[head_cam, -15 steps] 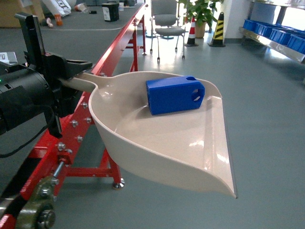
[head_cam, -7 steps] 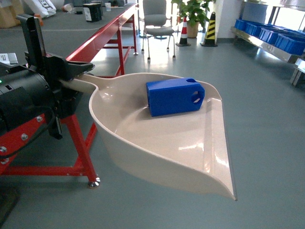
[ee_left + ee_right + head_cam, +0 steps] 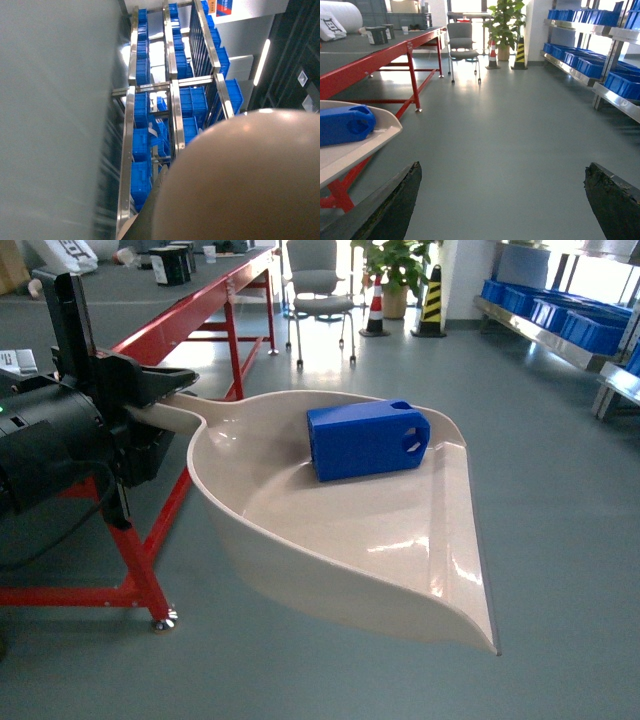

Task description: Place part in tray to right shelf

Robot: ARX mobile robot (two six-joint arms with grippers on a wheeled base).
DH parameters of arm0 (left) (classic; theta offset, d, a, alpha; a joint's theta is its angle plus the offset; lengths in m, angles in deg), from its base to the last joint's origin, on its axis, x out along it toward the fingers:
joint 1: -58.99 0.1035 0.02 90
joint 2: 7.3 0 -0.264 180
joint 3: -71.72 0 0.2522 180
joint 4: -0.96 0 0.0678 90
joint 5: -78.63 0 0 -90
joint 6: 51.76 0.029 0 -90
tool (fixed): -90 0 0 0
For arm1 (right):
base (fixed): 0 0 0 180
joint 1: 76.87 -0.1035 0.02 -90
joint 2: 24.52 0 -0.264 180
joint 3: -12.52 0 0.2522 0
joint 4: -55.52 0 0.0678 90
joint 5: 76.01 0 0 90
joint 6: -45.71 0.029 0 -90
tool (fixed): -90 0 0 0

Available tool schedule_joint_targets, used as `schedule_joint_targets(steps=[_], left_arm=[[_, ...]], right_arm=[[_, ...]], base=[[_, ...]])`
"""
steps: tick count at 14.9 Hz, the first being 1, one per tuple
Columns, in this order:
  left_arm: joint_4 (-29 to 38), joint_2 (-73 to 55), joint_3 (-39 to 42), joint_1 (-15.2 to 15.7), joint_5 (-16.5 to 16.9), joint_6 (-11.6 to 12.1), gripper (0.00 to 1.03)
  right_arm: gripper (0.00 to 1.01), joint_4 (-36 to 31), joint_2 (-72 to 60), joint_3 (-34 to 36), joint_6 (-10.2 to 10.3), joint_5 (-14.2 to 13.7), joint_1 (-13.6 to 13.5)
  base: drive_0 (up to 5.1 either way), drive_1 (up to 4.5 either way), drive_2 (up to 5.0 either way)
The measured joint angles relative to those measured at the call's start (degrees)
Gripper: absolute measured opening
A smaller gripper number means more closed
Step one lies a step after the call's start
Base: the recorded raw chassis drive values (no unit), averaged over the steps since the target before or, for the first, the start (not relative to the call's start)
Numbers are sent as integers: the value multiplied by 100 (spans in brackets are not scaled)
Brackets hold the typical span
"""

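**A:** Part (image 3: 367, 440) is seen lying on its side inside the tray (image 3: 330, 540), toward the back wall, nothing pinning it. How should the carry to the right shelf (image 3: 620, 100) be handled?

**B:** Tray should be kept level and swung slowly so the block isn't slid off the open lip. Left gripper (image 3: 150, 390) is clamped on the tray's handle. Right gripper (image 3: 502, 200) is spread wide apart, nothing held, floor beneath. Shelf is well beyond the tray's lip.
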State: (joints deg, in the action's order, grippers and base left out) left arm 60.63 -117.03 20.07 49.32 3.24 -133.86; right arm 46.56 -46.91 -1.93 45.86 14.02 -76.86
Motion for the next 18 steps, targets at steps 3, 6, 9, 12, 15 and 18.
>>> schedule_joint_targets(steps=[3,6,9,12,15,18], left_arm=[[22,2,0,-76,28,2,13],[22,4,24,-24,20,0,13],[-4,4,26,0,2,2,13],[-9,4,24,0,0,4,13],[-4,4,24,2,-2,2,13],[-13,4,24,0,0,2,13]], right_arm=[[98,-11,0,0,0,-24,0],[98,-11,2,0,-2,-20,0],[98,0,0,0,-2,-20,0],[98,-7,2,0,-2,-20,0],[98,-2,0,0,0,-20,0],[98,-4,2,0,-2,-17,0]], base=[[506,-235,-235],[506,-235,-235],[506,-235,-235],[333,-19,-303],[-11,414,-437],[-11,414,-437]])
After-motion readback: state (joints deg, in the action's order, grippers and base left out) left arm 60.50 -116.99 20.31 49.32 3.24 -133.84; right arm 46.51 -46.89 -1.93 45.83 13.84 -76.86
